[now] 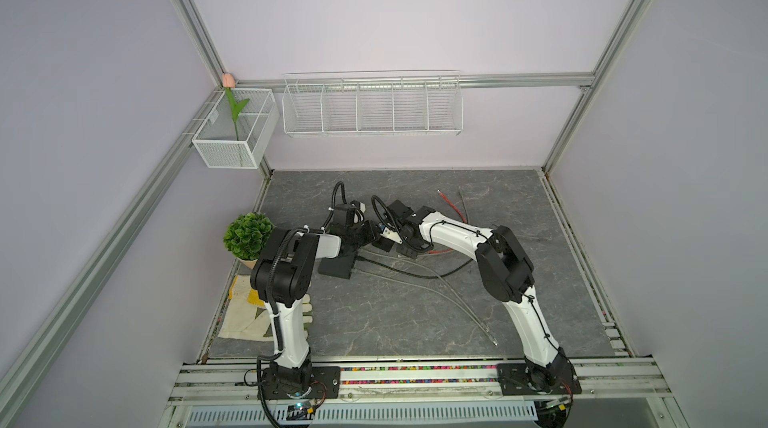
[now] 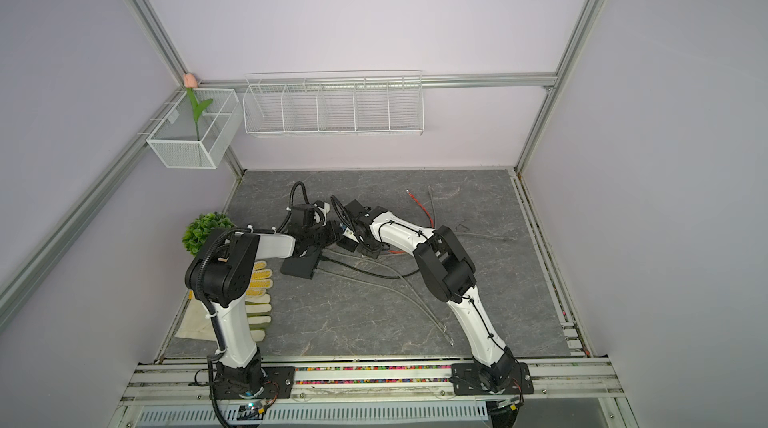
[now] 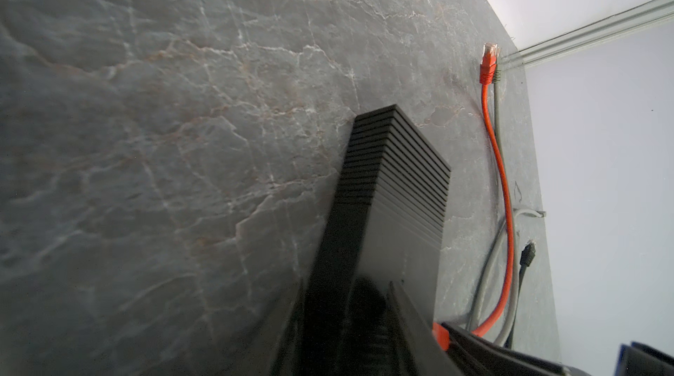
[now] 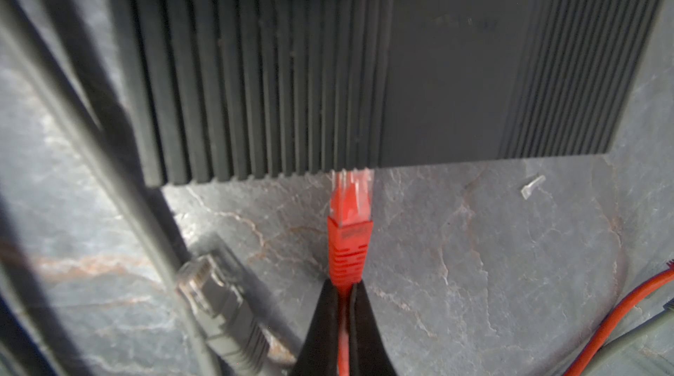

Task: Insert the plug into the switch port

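The black ribbed switch (image 1: 335, 269) lies left of the table's middle, part of it under the left arm. In the left wrist view my left gripper (image 3: 352, 295) has a jaw on each side of the switch (image 3: 397, 181), shut on its body. My right gripper (image 4: 344, 292) is shut on the red cable just behind the red plug (image 4: 350, 232). The plug's clear tip (image 4: 352, 179) meets the lower edge of the switch (image 4: 364, 64). That edge hides the port. The red cable's other end (image 3: 488, 64) lies loose near the back wall.
A loose grey plug (image 4: 219, 305) and dark cables lie beside the red plug. Grey cables (image 1: 436, 293) trail towards the front right. A potted plant (image 1: 248, 235) and gloves (image 1: 249, 318) sit at the left edge. A wire basket (image 1: 372, 108) hangs on the back wall.
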Controlling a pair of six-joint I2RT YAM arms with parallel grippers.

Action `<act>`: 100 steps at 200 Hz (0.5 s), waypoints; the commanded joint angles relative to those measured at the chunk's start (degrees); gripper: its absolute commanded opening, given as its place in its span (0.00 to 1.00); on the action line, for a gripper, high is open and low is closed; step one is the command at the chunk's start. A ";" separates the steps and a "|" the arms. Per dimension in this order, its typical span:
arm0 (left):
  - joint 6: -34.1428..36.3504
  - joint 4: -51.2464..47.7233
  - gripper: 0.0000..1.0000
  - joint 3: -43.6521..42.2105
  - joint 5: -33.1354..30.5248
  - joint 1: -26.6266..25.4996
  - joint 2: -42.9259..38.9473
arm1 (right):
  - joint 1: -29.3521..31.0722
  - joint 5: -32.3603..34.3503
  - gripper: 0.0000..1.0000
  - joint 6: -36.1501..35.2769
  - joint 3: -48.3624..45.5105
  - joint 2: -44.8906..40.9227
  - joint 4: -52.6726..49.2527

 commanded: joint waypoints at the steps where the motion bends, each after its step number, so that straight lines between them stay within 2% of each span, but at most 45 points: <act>1: 0.23 -0.82 0.39 0.15 1.98 -1.69 2.62 | 0.80 -1.45 0.07 0.30 -0.65 -2.69 4.84; 52: 0.35 -0.82 0.39 0.15 1.90 -1.81 2.68 | 1.00 -5.34 0.07 0.46 -1.87 -3.99 6.05; 100: 0.40 -0.73 0.39 0.51 2.00 -1.92 3.49 | 1.06 -6.40 0.07 0.53 -2.36 -4.86 6.52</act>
